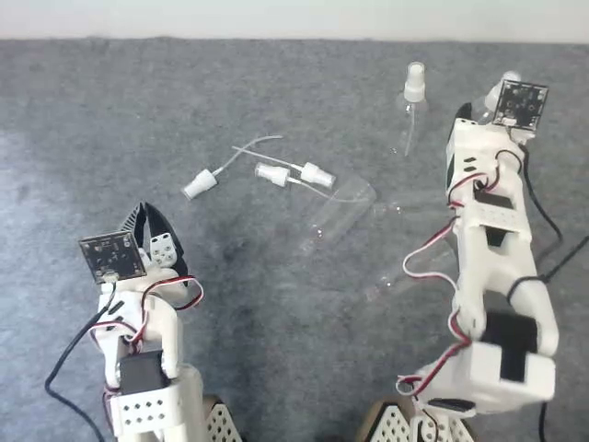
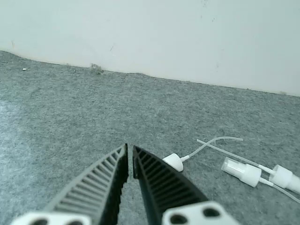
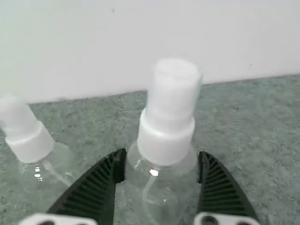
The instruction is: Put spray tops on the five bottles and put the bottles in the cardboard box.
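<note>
A grey, felt-like mat with a coarse, mottled nap covers the bench (image 1: 276, 101) from edge to edge. Along the 12 o'clock side of the high view it meets a plain white wall (image 1: 294, 17) in a straight seam. Toward 9 o'clock the nap looks paler (a broad, soft-edged patch), and it darkens near the middle. In the left wrist view a small tuft of grey lint (image 2: 96, 69) sits at the seam, with a tiny white fleck (image 2: 25, 69) on the nap well apart from it. The wall bears a few faint marks.
</note>
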You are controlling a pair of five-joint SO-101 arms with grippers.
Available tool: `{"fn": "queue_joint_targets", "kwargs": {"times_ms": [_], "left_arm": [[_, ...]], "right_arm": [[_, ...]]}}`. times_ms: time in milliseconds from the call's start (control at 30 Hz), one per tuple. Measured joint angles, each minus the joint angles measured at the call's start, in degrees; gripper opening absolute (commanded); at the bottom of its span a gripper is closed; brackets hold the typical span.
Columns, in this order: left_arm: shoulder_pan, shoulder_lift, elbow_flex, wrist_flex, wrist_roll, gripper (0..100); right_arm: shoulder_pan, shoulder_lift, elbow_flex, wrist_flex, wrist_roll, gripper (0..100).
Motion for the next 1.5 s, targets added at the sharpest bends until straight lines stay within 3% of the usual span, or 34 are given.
{"fn": "queue_joint_targets", "kwargs": {"times_ms": [900, 1500], "left_arm": [[0.0, 0.0, 0.0, 0.0, 0.0, 1], [0.0, 0.0, 0.0, 0.0, 0.0, 1]], "right_arm": [[-0.18, 27.87, -25.76, -0.88, 0.0, 13.2], [-0.18, 31.21, -28.84, -1.67, 0.0, 13.4]]}}
